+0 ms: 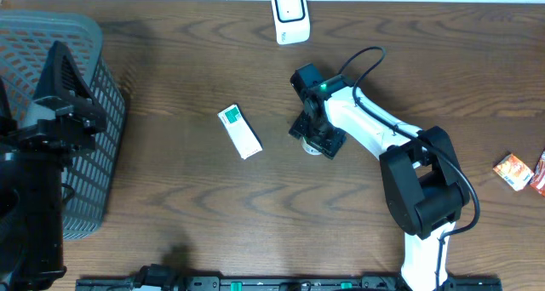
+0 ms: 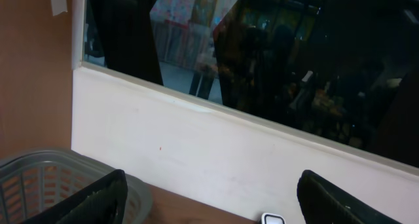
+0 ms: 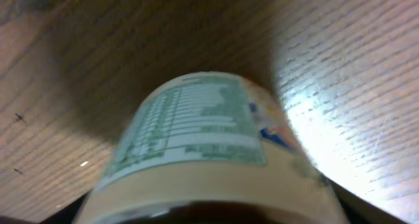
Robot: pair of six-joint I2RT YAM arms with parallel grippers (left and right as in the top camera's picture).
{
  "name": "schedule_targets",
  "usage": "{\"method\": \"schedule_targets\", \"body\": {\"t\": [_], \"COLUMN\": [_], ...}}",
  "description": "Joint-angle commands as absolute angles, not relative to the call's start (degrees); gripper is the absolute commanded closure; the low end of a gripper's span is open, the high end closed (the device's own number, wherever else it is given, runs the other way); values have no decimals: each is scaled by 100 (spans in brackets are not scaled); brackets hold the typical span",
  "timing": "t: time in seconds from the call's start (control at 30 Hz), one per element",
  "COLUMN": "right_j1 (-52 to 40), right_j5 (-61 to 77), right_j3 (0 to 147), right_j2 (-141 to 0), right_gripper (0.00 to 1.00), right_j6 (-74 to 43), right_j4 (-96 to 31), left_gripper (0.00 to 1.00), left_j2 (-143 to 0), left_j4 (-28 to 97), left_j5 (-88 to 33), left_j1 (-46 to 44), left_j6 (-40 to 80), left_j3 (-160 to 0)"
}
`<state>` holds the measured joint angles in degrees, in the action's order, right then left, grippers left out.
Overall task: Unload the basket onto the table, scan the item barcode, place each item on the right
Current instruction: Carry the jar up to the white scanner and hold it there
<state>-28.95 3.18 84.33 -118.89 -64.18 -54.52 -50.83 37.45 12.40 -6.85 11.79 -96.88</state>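
Overhead, a brown wood-grain counter (image 1: 170, 206) runs up to a white wall (image 2: 196, 152) under a dark window (image 2: 294, 67). Below the white scanner (image 1: 289, 15), the right gripper (image 1: 317, 143) sits over a labelled jar (image 3: 203, 132); whether it is clamped cannot be told. Far left of the scanner, the left gripper (image 2: 213, 185) stands apart by a grey basket (image 1: 102, 155).

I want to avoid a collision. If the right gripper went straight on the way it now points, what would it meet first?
The right gripper would probably meet the labelled container first; it fills the wrist view just ahead. Behind it is the wooden table. Whether the gripper already touches it is unclear.
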Motion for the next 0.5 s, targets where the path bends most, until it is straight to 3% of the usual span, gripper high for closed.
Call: {"method": "schedule_targets", "body": {"t": [0.0, 0.47], "right_j1": [-2847, -2661], "right_j5": [340, 2082], "right_j3": [8383, 8521], "right_j2": [-12066, -12053], "right_gripper": [35, 46], "right_j6": [-6425, -5430], "right_j4": [-5481, -5509], "left_gripper": [17, 17], "left_j2": [-5070, -5070], "left_j4": [3726, 3726], "left_j5": [1269, 1269], "left_j1": [-670, -670], "left_j6": [1168, 1168], "left_j3": [-9686, -9686]}}
